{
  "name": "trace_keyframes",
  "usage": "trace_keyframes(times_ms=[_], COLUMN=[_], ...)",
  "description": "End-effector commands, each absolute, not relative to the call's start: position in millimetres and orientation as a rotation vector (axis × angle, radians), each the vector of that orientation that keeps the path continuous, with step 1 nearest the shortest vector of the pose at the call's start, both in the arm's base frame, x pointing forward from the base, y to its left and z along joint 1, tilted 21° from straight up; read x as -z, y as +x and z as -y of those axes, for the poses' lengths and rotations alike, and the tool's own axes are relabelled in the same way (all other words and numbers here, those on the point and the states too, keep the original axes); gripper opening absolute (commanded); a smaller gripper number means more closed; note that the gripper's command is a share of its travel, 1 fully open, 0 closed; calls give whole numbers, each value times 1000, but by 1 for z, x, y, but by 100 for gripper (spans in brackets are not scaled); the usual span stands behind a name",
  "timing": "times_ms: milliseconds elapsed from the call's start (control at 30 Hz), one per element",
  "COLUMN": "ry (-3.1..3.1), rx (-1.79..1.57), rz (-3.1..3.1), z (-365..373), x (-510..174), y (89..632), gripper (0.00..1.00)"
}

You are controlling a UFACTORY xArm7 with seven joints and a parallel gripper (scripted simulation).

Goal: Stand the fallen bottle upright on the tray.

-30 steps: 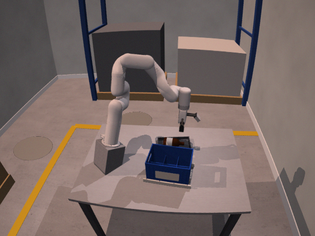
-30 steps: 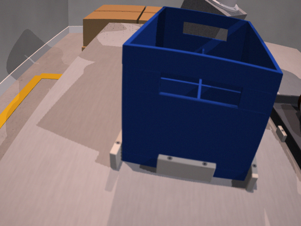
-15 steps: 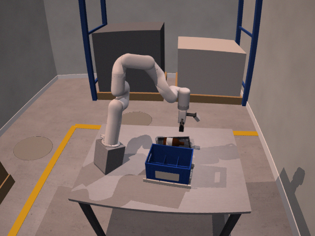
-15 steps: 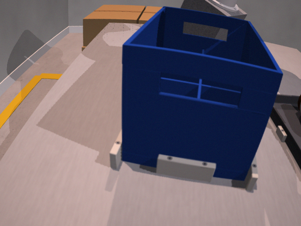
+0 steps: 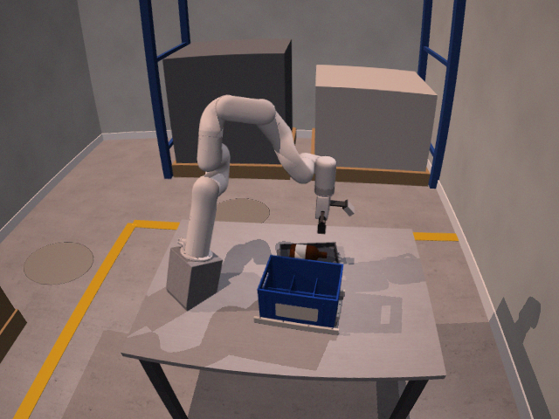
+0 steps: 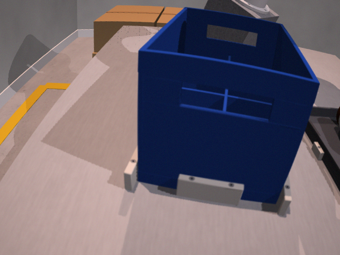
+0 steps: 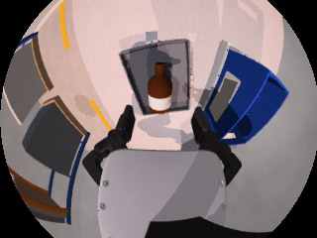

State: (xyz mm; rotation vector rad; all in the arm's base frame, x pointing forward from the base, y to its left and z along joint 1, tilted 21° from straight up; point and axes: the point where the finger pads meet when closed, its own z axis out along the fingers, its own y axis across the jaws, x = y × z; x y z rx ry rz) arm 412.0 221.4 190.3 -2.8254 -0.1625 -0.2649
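In the top view we see a brown bottle [image 5: 310,251] [image 7: 159,90] with white label, lying in a dark tray [image 5: 333,258] [image 6: 314,111] [image 7: 189,74] at center, blue crate [image 5: 298,306] [image 6: 219,148] [image 7: 258,94] upright just below.

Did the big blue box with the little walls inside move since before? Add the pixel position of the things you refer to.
No, the blue crate [image 5: 295,311] [image 6: 219,148] [image 7: 258,99] sits in the same spot against the pale blocks [image 6: 210,190] around its bottom.
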Motion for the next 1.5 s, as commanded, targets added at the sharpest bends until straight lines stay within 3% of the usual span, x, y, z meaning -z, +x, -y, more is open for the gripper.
trace_keyframes(times_ms=[0, 433, 467, 1467], ry=[-2818, -2815, -2815, -2815], rx=[274, 276, 276, 276], rz=[162, 162, 162, 162], z=[-226, -228, -228, -228], x=[-191, -190, -190, -190], y=[412, 411, 411, 411], gripper=[100, 100, 0, 0])
